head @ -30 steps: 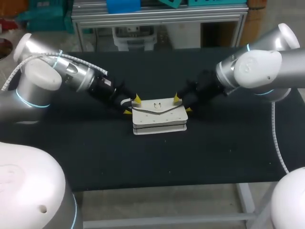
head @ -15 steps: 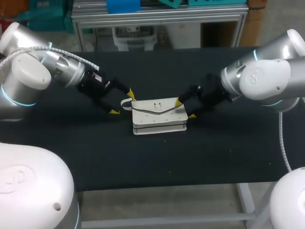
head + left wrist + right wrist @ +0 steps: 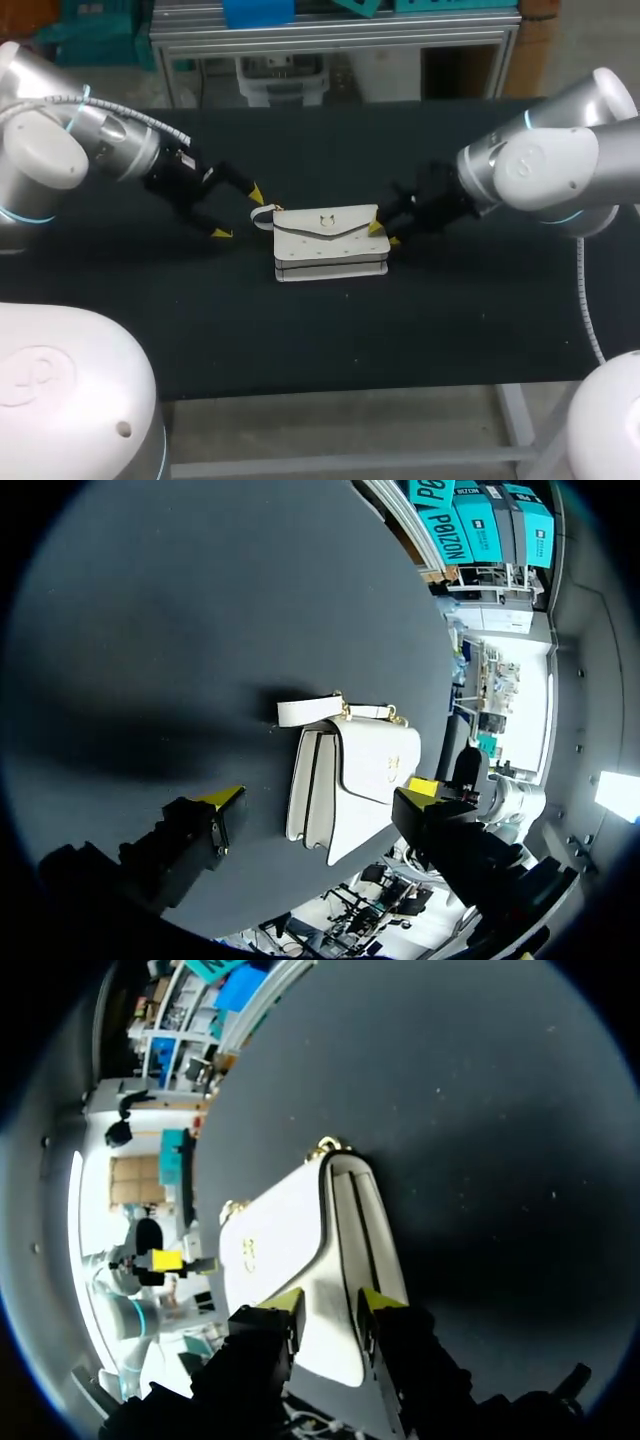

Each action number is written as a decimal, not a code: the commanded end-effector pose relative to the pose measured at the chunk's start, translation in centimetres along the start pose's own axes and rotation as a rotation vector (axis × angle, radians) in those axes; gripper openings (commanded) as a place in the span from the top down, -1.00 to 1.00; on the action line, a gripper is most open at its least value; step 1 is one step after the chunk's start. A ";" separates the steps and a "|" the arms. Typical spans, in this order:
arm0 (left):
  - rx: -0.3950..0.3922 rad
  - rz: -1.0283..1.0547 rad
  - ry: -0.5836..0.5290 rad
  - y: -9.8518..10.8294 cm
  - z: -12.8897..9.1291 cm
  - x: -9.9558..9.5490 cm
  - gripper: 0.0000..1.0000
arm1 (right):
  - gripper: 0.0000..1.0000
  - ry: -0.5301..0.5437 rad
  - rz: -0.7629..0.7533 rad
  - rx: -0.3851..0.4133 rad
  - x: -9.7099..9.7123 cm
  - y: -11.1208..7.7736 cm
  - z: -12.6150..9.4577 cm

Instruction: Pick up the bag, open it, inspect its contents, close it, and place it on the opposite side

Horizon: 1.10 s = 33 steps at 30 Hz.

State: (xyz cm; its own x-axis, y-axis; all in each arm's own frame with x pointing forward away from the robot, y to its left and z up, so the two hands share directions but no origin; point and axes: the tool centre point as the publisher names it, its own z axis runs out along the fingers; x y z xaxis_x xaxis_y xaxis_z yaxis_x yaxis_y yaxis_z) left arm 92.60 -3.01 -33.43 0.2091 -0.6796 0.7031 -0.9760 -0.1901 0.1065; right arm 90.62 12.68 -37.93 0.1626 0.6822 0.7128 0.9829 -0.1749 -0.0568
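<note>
The black tabletop point(image 3: 330, 330) carries 1 white bag point(image 3: 330, 240), lying flat at its centre, long side parallel to the near edge. The flap is closed, with the small gold clasp point(image 3: 324, 221) facing up. A short white strap tab point(image 3: 262, 216) projects from the bag's left end.

The right gripper point(image 3: 384, 234) is at the bag's right end. Its 2 fingers are drawn close and clamped on that end; the right wrist view shows bag point(image 3: 290, 1250) material filling the narrow gap of the right gripper point(image 3: 332, 1300).

The left gripper point(image 3: 238, 212) stands towards the left edge, just beside the strap tab. Its fingers are spread wide and it touches nothing.
</note>
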 end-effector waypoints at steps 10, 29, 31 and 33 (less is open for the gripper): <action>-0.014 0.033 -0.047 -0.8 -0.5 -1.0 -1.00 | 1.00 0.038 -0.009 0.019 -0.2 0.8 0.3; -0.019 0.036 -0.066 -1.4 -1.3 -1.7 -1.00 | 0.28 0.071 -0.003 0.016 -0.7 0.8 -0.2; -0.018 0.036 -0.069 -1.4 -1.3 -1.7 -1.00 | 1.00 0.075 -0.011 0.017 -0.5 0.9 -0.1; -0.021 0.039 -0.075 -1.5 -1.3 -1.7 -1.00 | 1.00 0.079 -0.019 0.024 -0.5 1.0 0.1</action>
State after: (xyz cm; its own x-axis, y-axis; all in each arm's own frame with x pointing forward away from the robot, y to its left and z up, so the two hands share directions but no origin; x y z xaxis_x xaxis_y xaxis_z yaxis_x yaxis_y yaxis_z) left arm 93.51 -0.65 -33.93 0.1745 -0.7349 0.6553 -0.9842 -0.1510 0.0928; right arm 91.23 12.22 -38.17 0.1406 0.6340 0.7604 0.9864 -0.1560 -0.0522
